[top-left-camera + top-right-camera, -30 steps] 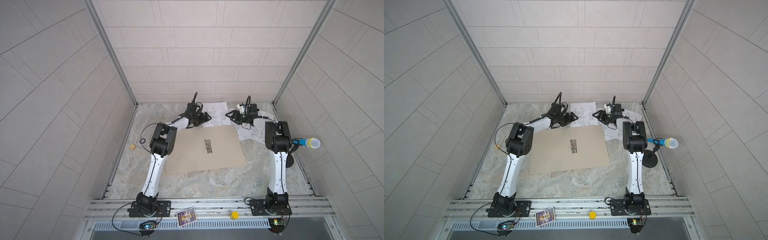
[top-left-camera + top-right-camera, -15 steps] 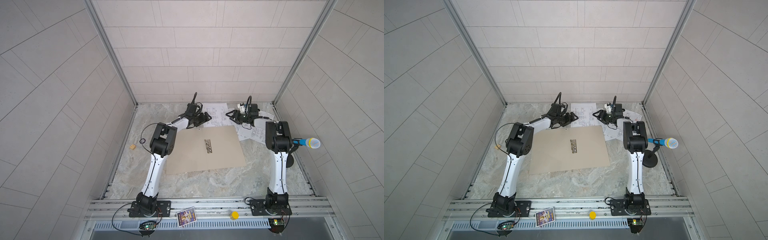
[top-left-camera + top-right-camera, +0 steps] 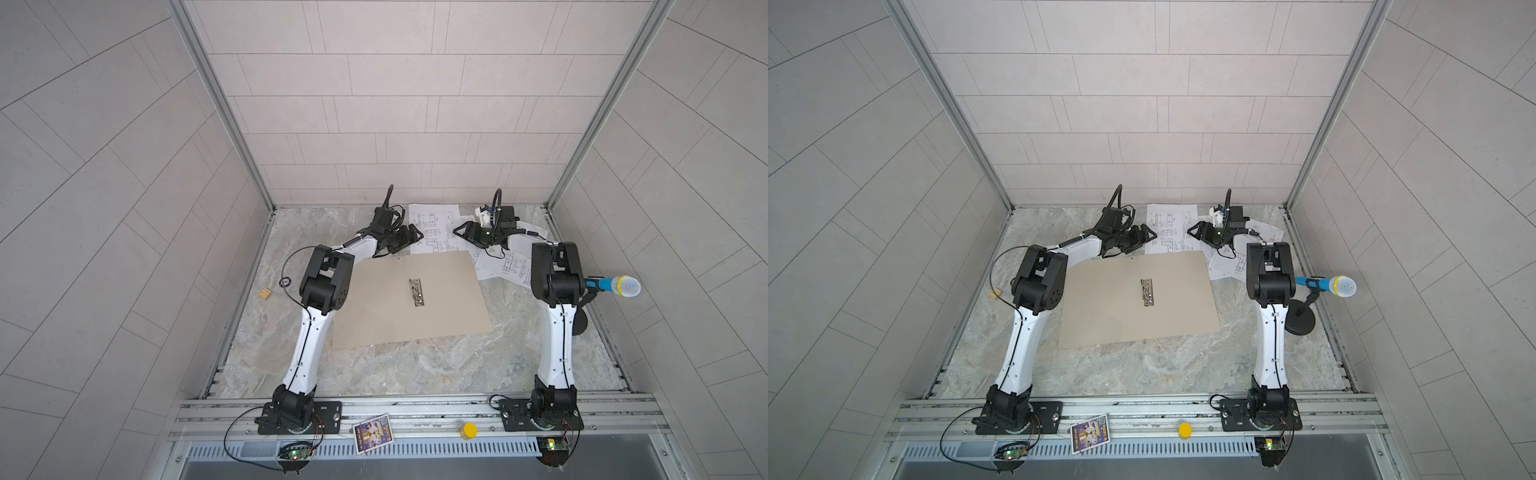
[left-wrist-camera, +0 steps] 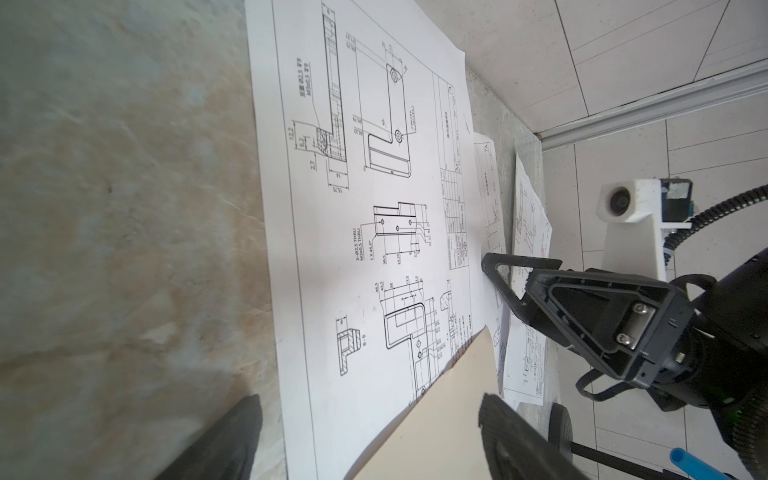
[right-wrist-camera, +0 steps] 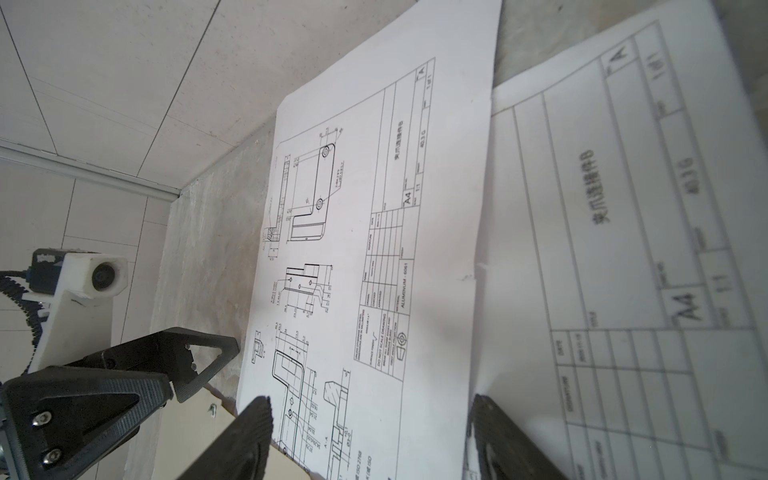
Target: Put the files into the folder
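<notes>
The left gripper point(image 3: 412, 237) has its jaws spread wide and holds nothing. It sits low at the far side of the table point(image 3: 415, 365), just left of the middle sheet point(image 3: 434, 226). In the left wrist view, that sheet's edge lies between its fingers point(image 4: 232, 440). The right gripper point(image 3: 458, 231) faces it from the sheet's right side, and its jaws are also apart with nothing between them. In the right wrist view, its fingers point(image 5: 249, 436) are spread above the paper.

The files lie at the far side. The middle sheet is between the two grippers, with its near edge covered by the folder's far edge. The other sheets point(image 3: 505, 266) lie to the right, partly under the right arm. The folder point(image 3: 449, 299) lies open and flat in the middle of the table, with its metal clip point(image 3: 417, 292) along the spine.
</notes>
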`<state>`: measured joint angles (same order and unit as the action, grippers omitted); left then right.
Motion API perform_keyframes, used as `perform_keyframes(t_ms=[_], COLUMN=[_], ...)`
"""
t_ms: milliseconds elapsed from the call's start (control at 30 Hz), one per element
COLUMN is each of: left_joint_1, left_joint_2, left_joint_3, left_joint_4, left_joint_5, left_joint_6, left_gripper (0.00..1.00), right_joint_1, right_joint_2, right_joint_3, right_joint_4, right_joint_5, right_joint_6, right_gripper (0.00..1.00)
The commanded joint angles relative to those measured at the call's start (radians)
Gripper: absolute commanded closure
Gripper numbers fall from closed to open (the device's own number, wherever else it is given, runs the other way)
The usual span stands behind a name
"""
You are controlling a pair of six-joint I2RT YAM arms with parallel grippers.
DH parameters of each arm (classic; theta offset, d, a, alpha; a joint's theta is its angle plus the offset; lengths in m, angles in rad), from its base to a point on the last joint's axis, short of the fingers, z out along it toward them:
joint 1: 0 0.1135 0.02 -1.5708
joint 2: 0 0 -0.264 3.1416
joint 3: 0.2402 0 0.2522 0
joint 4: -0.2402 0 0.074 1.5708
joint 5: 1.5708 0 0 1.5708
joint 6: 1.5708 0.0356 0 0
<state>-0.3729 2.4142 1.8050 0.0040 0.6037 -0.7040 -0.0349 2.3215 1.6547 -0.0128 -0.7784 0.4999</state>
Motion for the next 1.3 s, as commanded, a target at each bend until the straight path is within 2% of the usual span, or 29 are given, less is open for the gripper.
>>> perform_keyframes(t_ms=[0, 33, 467, 667, 1067, 1267], left_joint_1=[-0.003, -0.003, -0.012, -0.012, -0.010, -0.008], left_joint_2=[-0.005, -0.002, 0.032, 0.049, 0.028, 0.029], left_joint_3=[-0.034, -0.031, -0.009, -0.016, -0.069, -0.070], left_joint_4=[-0.026, -0.021, -0.027, 0.095, 0.359, 0.420], left_joint_5=[0.011, 0.015, 0.039, 0.098, 0.146, 0.153], left_joint_6=[-0.016, -0.047, -0.080, -0.170, -0.326, -0.371], left_gripper=[0.12, 0.13, 0.15, 0.15, 0.15, 0.16], right_joint_1=[0.001, 0.001, 0.003, 0.002, 0.002, -0.003], right_joint_2=[-0.012, -0.014, -0.022, -0.021, -0.027, -0.037], right_joint_3=[0.007, 0.003, -0.027, -0.029, -0.027, -0.048], right_joint_4=[-0.053, -0.053, -0.051, -0.051, -0.018, 0.102], right_joint_5=[0.038, 0.037, 0.044, 0.030, -0.011, -0.058], right_joint_6=[-0.005, 0.000, 0.000, 0.021, 0.067, 0.154], right_gripper=[0.24, 0.24, 0.24, 0.26, 0.27, 0.28])
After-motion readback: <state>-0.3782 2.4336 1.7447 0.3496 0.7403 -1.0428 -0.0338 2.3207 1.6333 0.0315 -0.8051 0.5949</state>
